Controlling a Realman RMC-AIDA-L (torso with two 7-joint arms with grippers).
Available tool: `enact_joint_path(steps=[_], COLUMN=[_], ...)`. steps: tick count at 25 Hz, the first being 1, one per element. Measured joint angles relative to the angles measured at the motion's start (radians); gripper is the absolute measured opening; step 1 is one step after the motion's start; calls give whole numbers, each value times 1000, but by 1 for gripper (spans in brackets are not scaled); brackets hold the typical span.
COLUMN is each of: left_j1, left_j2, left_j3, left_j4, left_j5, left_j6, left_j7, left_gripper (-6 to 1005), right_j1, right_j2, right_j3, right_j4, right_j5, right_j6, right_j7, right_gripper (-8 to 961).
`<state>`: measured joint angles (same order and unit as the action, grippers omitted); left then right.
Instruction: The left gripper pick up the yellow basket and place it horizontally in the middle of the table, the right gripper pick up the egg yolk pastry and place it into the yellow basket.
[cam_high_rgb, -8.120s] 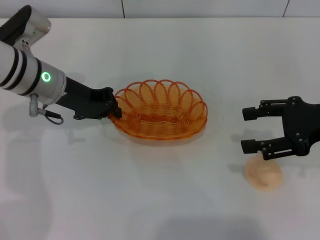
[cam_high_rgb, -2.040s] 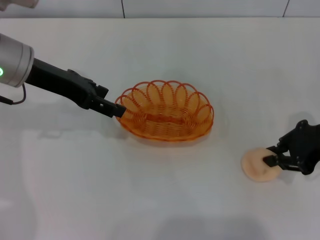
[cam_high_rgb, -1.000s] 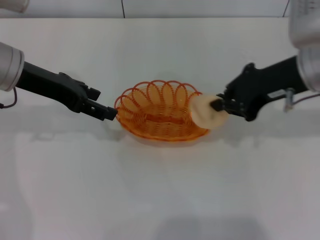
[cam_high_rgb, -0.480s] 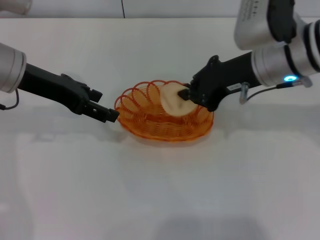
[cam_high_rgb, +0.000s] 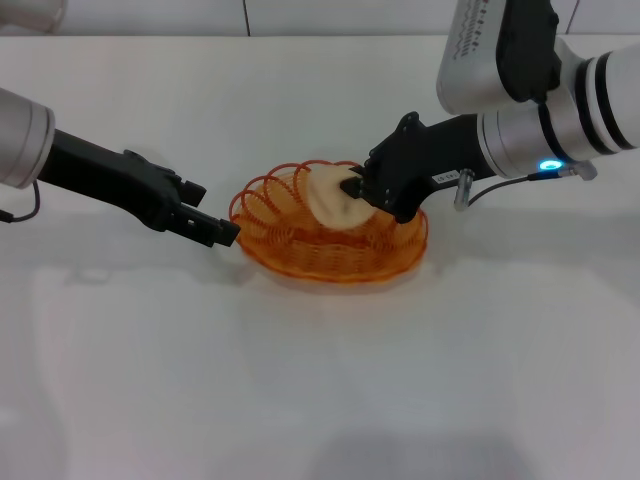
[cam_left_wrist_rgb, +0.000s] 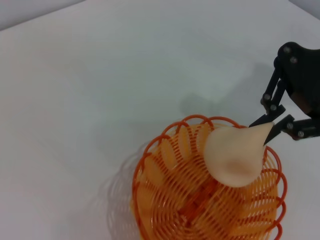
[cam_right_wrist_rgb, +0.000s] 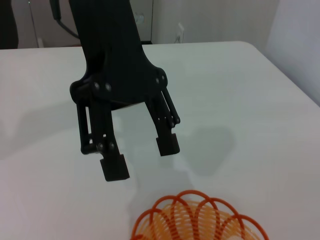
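The yellow basket (cam_high_rgb: 330, 268) lies lengthwise in the middle of the white table (cam_high_rgb: 320, 390). My right gripper (cam_high_rgb: 355, 188) is shut on the edge of the egg yolk pastry (cam_high_rgb: 328, 196) and holds it tilted just above the basket's inside. The left wrist view shows the pastry (cam_left_wrist_rgb: 234, 156) hanging from the right gripper (cam_left_wrist_rgb: 276, 126) over the basket (cam_left_wrist_rgb: 165, 200). My left gripper (cam_high_rgb: 218, 228) is open and empty just off the basket's left end. It also shows in the right wrist view (cam_right_wrist_rgb: 141, 156), spread wide and a short way clear of the basket's rim (cam_right_wrist_rgb: 200, 220).
The right arm's silver forearm (cam_high_rgb: 540, 130) reaches in from the far right above the table. The left arm (cam_high_rgb: 90, 170) stretches in low from the left edge. A wall runs along the table's far edge.
The right gripper has lifted the pastry from the table's right side and carried it left over the basket. The left gripper has let go of the basket's rim and backed off slightly.
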<state>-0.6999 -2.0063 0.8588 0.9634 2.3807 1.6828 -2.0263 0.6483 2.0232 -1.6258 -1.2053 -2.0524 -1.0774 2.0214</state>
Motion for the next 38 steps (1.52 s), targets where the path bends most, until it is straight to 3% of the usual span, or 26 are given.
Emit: enact_joint_path(steps=[4,13,20,26,29,38], left_j1=[1,7,17,32,38,45], left_j2=[-1,-1,3,5,7,16], left_j3=[-2,-4,-5,-6,-6,-7], left_j4=[0,0,2,2,2,5], left_j5=[0,-15,-26,-54,-88,-155], left_j6=[-3,-5,-5,-5,-4,-1], left_j7=[1,13,38,67,87,137], left_gripper=[876,876,875,875,875,875], right_j1=[4,-7,-155,-255,-322,-373], right_j2=[0,-2,-8,-10,-11,-15], right_j3=[-6,-10,70,175,247,303], right_j4=[10,-13,-154,-194,-198,-202], right_j5=[1,23,57,128,203,231], right_j6=[0,0,-47,-166,-254,-354], right_j7=[-1,-4,-29,-94,-164,-215], right_gripper=[50,297,445,652,652,653])
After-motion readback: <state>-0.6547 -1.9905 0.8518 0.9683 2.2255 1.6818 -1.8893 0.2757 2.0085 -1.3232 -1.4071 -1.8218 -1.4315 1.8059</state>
